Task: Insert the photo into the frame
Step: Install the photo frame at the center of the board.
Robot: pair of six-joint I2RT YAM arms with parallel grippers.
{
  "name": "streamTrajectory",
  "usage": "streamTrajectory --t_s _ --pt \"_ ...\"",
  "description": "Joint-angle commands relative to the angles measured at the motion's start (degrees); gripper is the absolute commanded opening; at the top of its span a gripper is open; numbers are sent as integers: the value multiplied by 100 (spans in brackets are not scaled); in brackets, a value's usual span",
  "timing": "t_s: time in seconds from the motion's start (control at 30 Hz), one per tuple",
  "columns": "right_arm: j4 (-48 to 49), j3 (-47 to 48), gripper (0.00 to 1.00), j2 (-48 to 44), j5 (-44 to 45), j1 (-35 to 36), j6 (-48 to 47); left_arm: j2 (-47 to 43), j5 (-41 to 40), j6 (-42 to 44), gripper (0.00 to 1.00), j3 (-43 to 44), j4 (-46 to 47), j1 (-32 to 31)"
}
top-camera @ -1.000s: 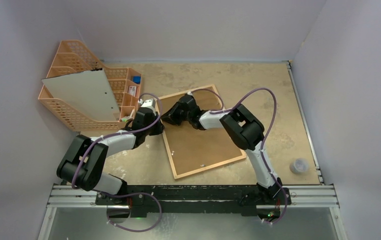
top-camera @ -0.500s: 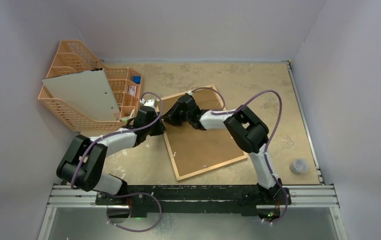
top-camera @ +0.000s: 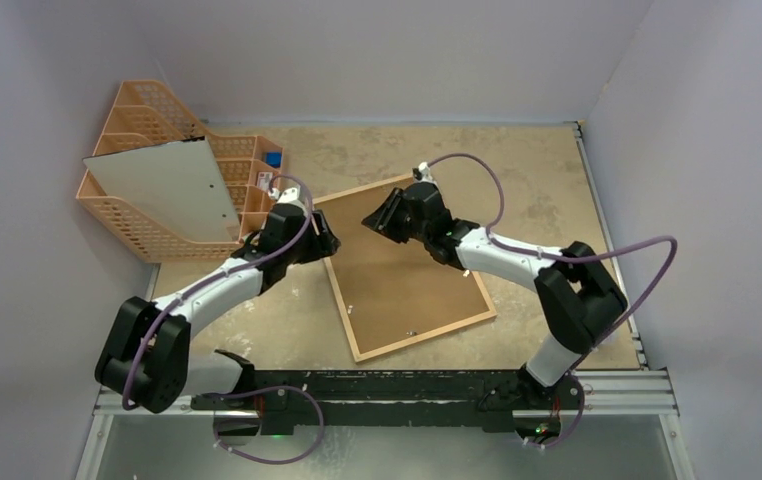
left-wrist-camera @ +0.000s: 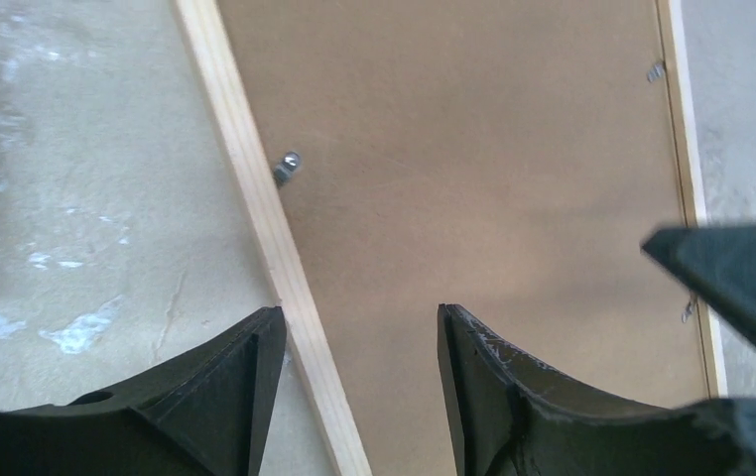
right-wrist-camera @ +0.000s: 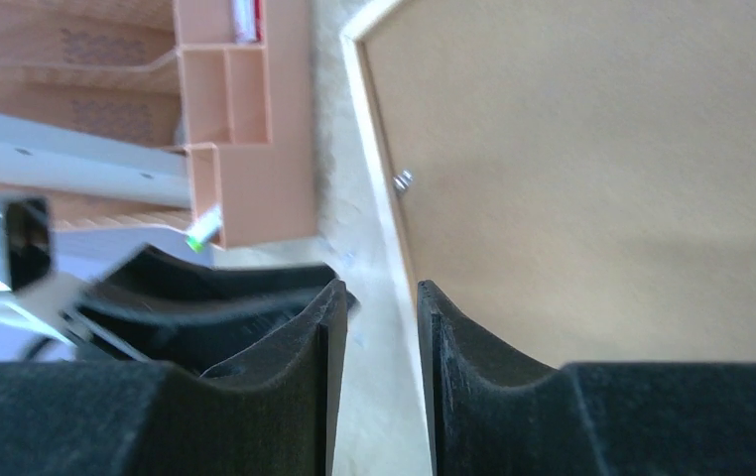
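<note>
Frame (top-camera: 425, 334) flat on table (top-camera: 517, 170), hardboard back (top-camera: 402, 285) up. Left gripper (left-wrist-camera: 359, 322) wide, empty, over its left edging. Right gripper (right-wrist-camera: 374, 297) narrowly parted, empty, above far-left corner. Orange organizer (top-camera: 127, 225) beyond, grey sheet (top-camera: 167, 190) in it.

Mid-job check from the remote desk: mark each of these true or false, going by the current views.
1. The frame lies on the table with its brown backing panel facing up. True.
2. The left gripper is clamped on the frame's edge. False: its jaws stand apart, one finger on either side of the wood edge, pinching nothing.
3. The right gripper holds the photo. False: nothing sits between its fingers, and no photo shows in any view.
4. A pale grey sheet leans in the orange organizer. True.
</note>
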Motion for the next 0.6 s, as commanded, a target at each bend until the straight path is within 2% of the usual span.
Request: streamTrajectory --t_s 0.0,0.13,0.33,0.47,0.57 --pt "-296 -567 35 -472 106 38 -634 -8 -829 -322 60 413 -265 32" --pt "47 -764 31 -532 -480 38 -907 313 -1366 -372 60 672 -303 32" --pt "755 -1022 29 -360 -1083 38 -990 1191 -1667 -374 60 1183 -239 41" --pt "628 -751 27 -59 -1195 31 -1224 1671 -2418 -364 60 1503 -434 69" --pt "563 -739 26 -104 -1069 -15 -1285 1959 -2206 -270 58 1598 -267 273"
